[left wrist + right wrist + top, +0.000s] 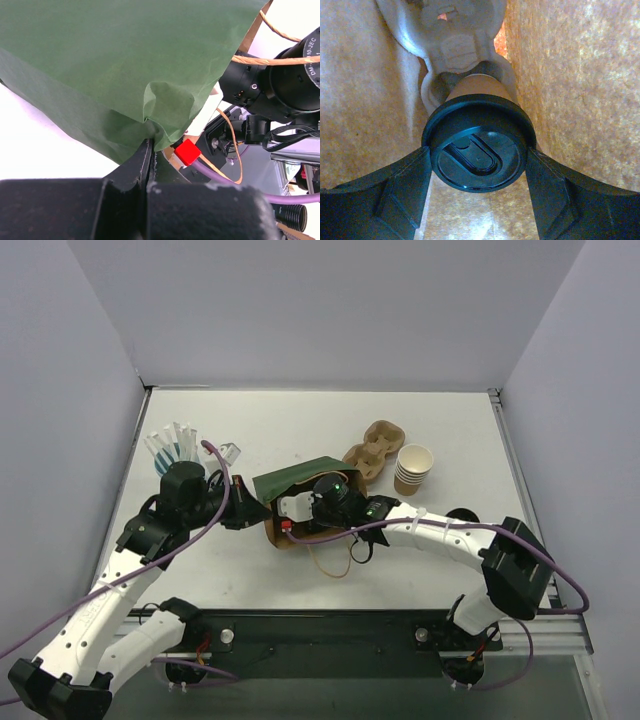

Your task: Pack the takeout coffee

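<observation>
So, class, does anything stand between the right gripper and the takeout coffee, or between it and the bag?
Nothing visible does. The right gripper grips the takeout coffee by its lid, and the cup already sits in the pulp carrier inside the paper bag.

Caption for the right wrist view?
Right gripper holds the lidded takeout coffee at a pulp carrier inside a paper bag.

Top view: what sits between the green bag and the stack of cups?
A brown pulp cup carrier lies there, its right end beside the stack and its left end near the bag. The top view shows it.
</observation>
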You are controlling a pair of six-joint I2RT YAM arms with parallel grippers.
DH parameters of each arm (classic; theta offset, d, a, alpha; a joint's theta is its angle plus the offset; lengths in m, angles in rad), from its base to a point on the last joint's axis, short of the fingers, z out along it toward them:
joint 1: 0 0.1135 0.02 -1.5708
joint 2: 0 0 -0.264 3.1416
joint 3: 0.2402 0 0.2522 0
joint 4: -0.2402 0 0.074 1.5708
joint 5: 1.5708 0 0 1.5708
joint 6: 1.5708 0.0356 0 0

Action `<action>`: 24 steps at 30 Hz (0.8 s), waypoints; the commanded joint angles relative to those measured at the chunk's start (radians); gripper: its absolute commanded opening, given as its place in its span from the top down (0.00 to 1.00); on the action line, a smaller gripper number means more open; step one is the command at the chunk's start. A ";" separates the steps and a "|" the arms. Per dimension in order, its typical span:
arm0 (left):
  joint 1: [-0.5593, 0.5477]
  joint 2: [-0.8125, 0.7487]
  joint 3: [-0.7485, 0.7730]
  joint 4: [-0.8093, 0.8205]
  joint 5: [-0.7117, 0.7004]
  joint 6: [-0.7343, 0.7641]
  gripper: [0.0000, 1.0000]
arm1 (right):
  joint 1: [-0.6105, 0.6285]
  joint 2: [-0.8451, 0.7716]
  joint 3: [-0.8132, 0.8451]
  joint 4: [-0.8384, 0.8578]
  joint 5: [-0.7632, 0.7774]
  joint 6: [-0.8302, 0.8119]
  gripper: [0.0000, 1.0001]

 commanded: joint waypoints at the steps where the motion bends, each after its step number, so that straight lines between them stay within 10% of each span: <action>1: 0.005 -0.012 0.000 0.013 0.003 -0.018 1.00 | -0.010 0.022 -0.002 0.066 0.000 0.052 0.59; 24: 0.005 -0.023 0.003 -0.030 0.003 0.006 1.00 | -0.005 0.085 -0.017 0.201 0.017 0.207 0.58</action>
